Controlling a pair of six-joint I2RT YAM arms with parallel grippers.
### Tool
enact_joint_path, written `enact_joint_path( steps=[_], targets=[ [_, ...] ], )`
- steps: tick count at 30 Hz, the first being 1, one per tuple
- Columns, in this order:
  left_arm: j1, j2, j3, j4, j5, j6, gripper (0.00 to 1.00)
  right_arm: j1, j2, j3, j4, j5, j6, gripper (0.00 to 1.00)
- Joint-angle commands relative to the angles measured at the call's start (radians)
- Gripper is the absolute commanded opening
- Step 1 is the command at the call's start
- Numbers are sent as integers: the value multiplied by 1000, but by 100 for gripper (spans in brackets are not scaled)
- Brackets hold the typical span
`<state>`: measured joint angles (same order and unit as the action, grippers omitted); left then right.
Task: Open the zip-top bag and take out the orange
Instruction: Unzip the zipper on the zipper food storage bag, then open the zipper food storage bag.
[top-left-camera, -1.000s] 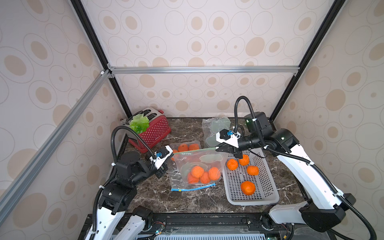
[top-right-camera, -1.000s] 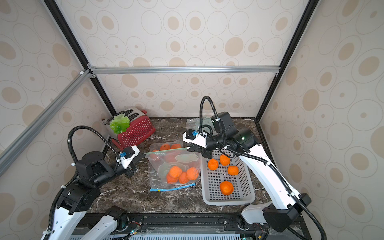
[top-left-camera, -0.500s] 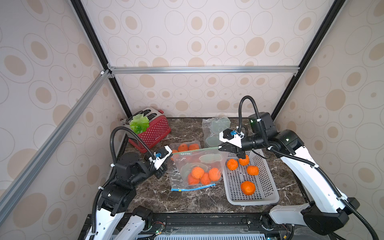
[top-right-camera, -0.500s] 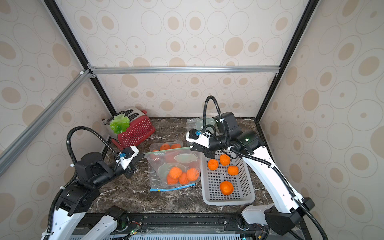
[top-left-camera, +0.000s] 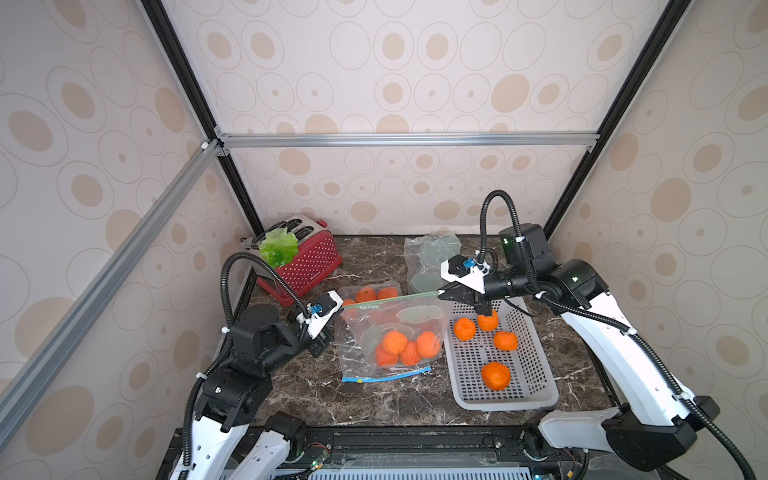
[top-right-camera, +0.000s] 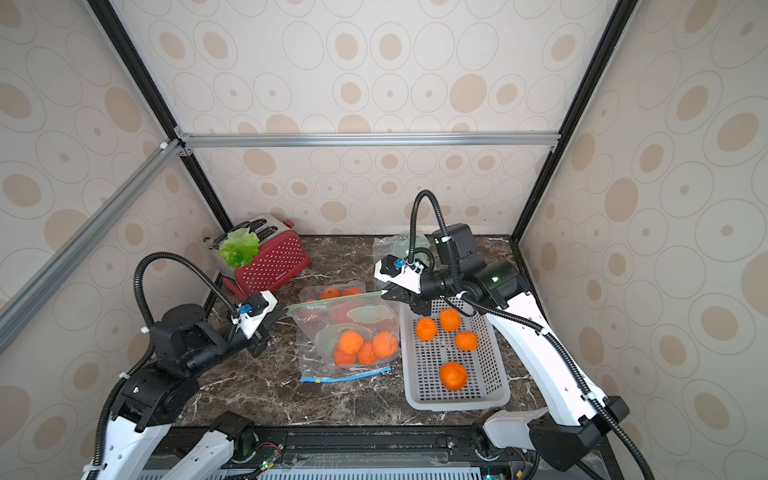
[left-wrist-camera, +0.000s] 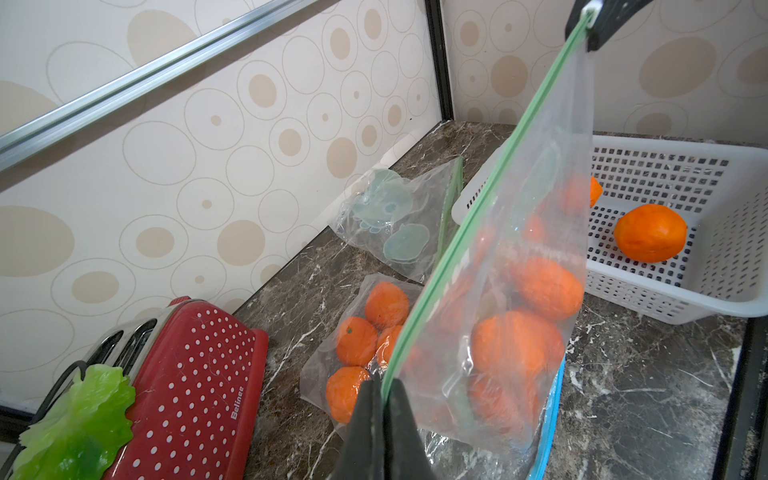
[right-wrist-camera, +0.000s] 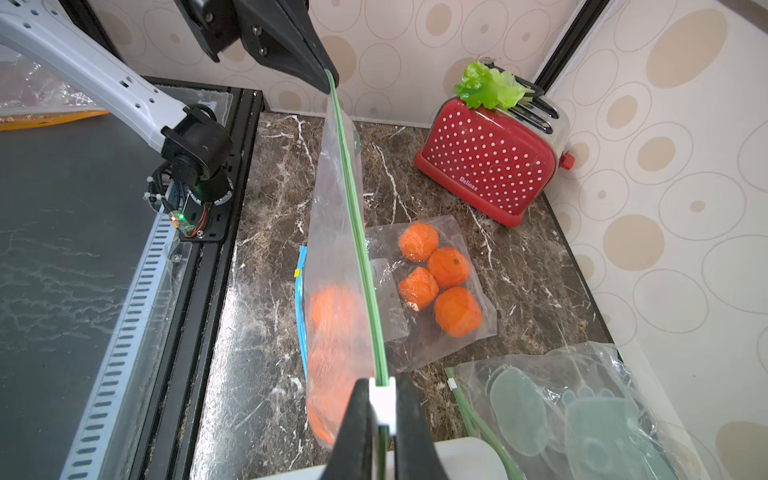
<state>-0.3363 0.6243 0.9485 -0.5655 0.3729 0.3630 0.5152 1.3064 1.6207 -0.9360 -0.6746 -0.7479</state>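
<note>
Green zip strip (top-left-camera: 390, 299) is stretched taut across the middle of both top views: the right claw (top-left-camera: 441, 294), clenched on the white slider (right-wrist-camera: 382, 401), has drawn back slightly toward the basket (top-left-camera: 505, 405) at lower right. The left claw (left-wrist-camera: 384, 384) pinches the bag (top-left-camera: 386, 332) by the strip's other end, oranges (top-left-camera: 395, 343) sagging inside at its bottom. With the slider seemingly at its run's end, spreading the mouth likely comes next.

the red toaster (right-wrist-camera: 486, 160) reads "belinee" on its dotted side

Taut bag (top-left-camera: 395, 320) spans middle, basket (top-left-camera: 505, 405) just beside
</note>
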Motion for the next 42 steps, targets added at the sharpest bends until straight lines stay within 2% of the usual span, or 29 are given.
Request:
enact_joint_path(
  steps=[1, 2, 3, 7, 9, 13, 15, 17, 18, 22, 28, 36, 42],
  targets=[
    [14, -7, 34, -23, -53, -34, 81, -22, 15, 11, 53, -86, -15, 0],
    [14, -16, 31, -20, -39, -32, 94, -21, 20, 11, 59, -109, -25, 0],
    [14, -24, 34, -19, -32, -33, 99, -21, 22, 11, 61, -129, -30, 0],
    [14, -29, 73, 23, -7, -118, 99, -20, 8, -40, 83, -194, -31, 0],
    [13, 29, 155, -2, 17, -195, 99, -20, -14, -95, 115, -217, -23, 0],
    [14, 208, 369, -149, 179, -241, 99, -20, -70, -233, 220, -245, 21, 0],
    [12, 297, 458, -230, 294, -224, 93, -14, -82, -272, 247, -255, 36, 0],
    [7, 346, 478, -261, 391, -217, 87, -5, -87, -291, 258, -249, 38, 0],
    [-1, 351, 465, -260, 404, -211, 85, -3, -87, -294, 259, -248, 39, 0],
    [-67, 349, 396, -248, 309, -162, 83, 4, -85, -293, 248, -246, 36, 0],
    [-149, 423, 385, -277, 212, -132, 76, 11, -88, -294, 249, -249, 43, 1],
    [-178, 452, 356, -269, 89, -130, 69, 21, -99, -313, 256, -241, 56, 1],
    [-185, 465, 333, -261, 80, -139, 66, 24, -97, -319, 262, -235, 65, 1]
  ],
)
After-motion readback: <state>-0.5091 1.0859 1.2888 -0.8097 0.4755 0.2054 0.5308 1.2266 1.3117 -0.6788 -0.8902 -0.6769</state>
